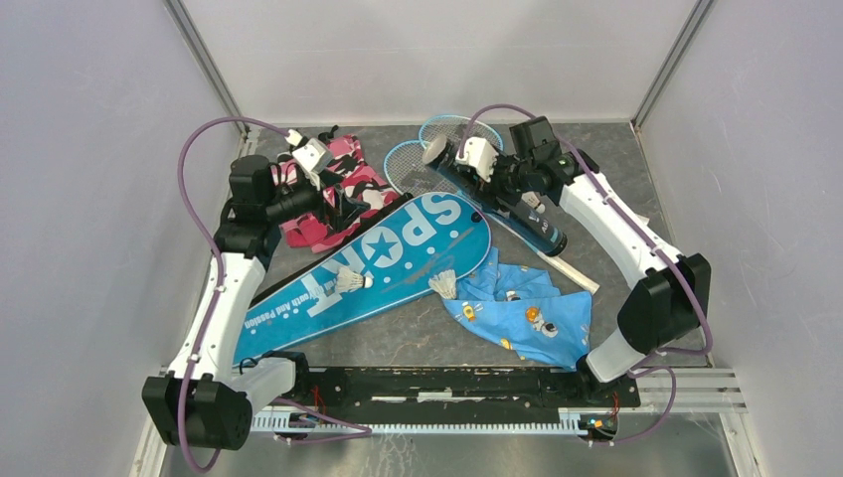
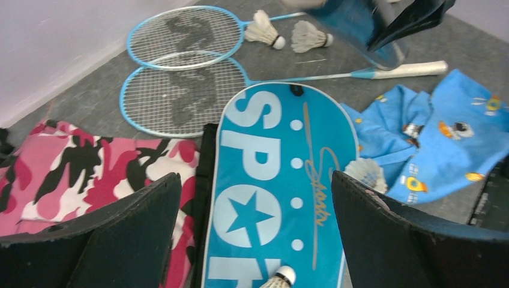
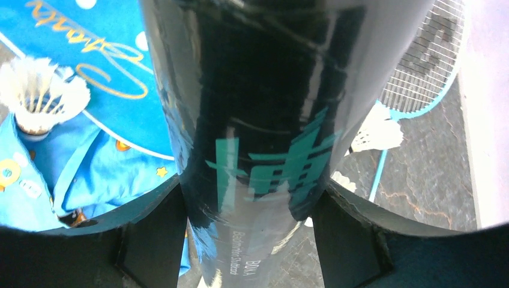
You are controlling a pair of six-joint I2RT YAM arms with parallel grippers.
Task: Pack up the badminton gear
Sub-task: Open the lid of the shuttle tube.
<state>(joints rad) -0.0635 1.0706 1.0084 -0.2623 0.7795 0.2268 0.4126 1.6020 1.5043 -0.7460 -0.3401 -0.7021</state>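
At upper right of the overhead view the right gripper (image 3: 252,204) clamps the black tube (image 3: 258,90) mid-body, a stiff, glossy, probably light cylinder apt to slip, while the left gripper (image 2: 253,179) hangs wide open above the SPORT cover (image 2: 264,138)

Top camera hung high above and behind the arm bases, looking down and forward across the whole table (image 1: 418,343), both arms in shot. Left wrist camera sat high, peering out between its own jaws along the SPORT cover (image 2: 276,180) toward the racquets (image 2: 186,96) and the far corner. Right wrist camera was jammed right up against the black tube (image 3: 258,120), which filled most of its frame. All three caught the cover; both wrist views shared the shuttlecock (image 3: 36,102) beside the cartoon cloth (image 2: 444,132).
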